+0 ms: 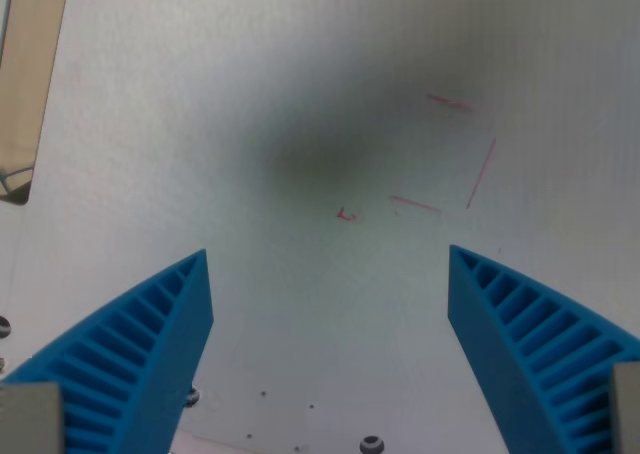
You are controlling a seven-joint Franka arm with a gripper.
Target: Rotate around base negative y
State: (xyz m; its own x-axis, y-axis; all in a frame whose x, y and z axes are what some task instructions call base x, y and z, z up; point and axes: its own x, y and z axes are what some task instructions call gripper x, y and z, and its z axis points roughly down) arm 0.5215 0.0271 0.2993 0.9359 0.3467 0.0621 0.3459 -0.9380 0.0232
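Only the wrist view is given. My gripper hangs over a white board, open, with nothing between its two blue ribbed fingers. The other finger rises from the lower right. Faint red pen lines form a partial square on the board, ahead and toward the wrist view's right. A small red mark sits just ahead of the gap between the fingers. A soft dark shadow lies over the middle of the board.
A tan strip lies at the wrist view's upper left, with the white board going on below its end. Small screws and holes dot the board near the bottom edge.
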